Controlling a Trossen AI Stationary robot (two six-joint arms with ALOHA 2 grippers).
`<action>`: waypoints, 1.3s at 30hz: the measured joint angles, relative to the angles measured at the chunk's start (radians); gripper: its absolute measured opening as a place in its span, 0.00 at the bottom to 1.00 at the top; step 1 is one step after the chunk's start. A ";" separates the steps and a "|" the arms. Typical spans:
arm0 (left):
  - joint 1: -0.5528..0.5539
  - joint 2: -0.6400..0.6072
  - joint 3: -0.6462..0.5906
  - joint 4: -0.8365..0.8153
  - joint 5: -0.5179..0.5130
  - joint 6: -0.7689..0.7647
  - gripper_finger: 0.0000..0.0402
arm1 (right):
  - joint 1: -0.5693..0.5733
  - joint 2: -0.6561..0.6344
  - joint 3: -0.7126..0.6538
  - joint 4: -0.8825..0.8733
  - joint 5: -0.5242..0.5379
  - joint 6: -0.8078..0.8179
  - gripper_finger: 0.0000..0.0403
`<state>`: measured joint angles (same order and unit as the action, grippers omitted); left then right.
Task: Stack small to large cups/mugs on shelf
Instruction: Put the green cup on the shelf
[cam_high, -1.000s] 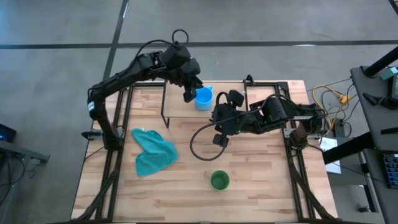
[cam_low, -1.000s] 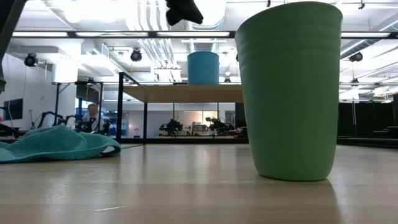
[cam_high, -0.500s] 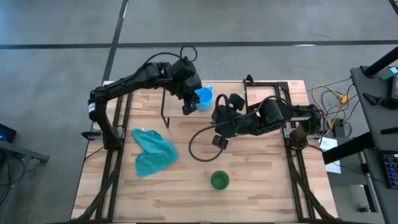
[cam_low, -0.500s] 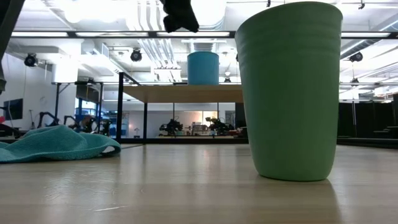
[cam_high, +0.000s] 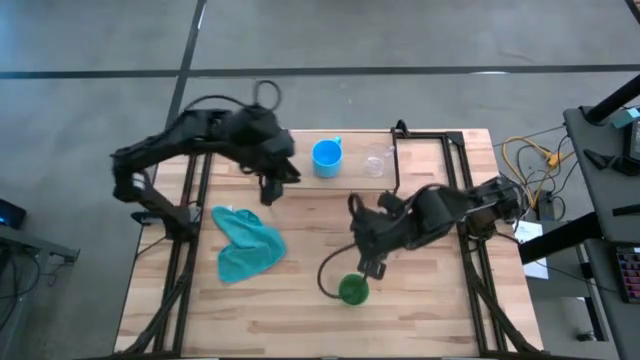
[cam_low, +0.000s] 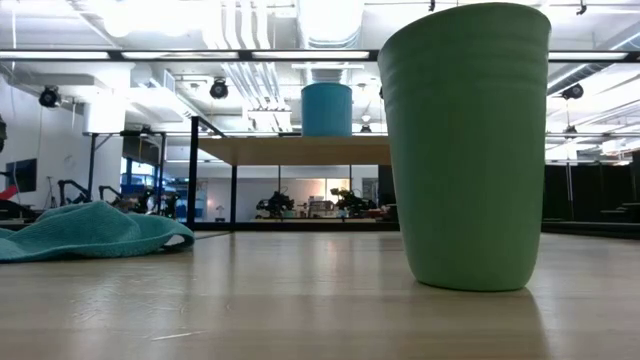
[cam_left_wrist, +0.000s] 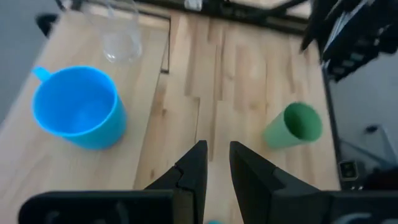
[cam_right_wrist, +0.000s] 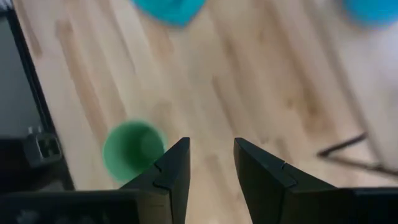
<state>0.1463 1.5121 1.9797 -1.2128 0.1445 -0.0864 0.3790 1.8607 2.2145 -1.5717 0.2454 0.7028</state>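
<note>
The blue cup with a handle (cam_high: 327, 157) stands upright on the light-wood shelf (cam_high: 295, 172), next to the clear glass (cam_high: 376, 162). In the low view the blue cup (cam_low: 327, 108) shows on top of the shelf board (cam_low: 290, 150). The green cup (cam_high: 352, 290) stands upright on the tabletop, toward the near edge. My left gripper (cam_high: 271, 186) is narrowly open and hovers left of the shelf, touching nothing. My right gripper (cam_high: 371, 264) is open, well above and to the side of the green cup (cam_right_wrist: 134, 149).
A crumpled teal cloth (cam_high: 245, 243) lies on the table's left half. A black cable loop (cam_high: 328, 275) hangs from the right arm beside the green cup. The shelf's thin black legs (cam_high: 263, 185) stand at the far middle. Bare wood lies between cloth and green cup.
My left gripper has drawn back from the blue cup, moving left and toward the near edge, off the shelf. My right gripper has swung from beside the shelf toward the near edge, nearer the green cup. The blue cup has stayed on the shelf.
</note>
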 joint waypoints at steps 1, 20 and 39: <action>-0.006 -0.024 0.000 0.000 -0.015 -0.016 0.14 | 0.006 0.001 -0.022 0.001 -0.017 0.017 0.29; -0.025 -0.266 -0.002 -0.001 -0.207 -0.092 0.14 | 0.015 0.002 -0.446 0.354 -0.287 0.067 0.29; -0.025 -0.234 -0.003 -0.002 -0.206 -0.090 0.14 | 0.011 0.001 -0.590 0.454 -0.360 0.117 0.29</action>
<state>0.1215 1.2782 1.9762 -1.2152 -0.0620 -0.1768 0.3899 1.8618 1.6247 -1.1178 -0.1143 0.8196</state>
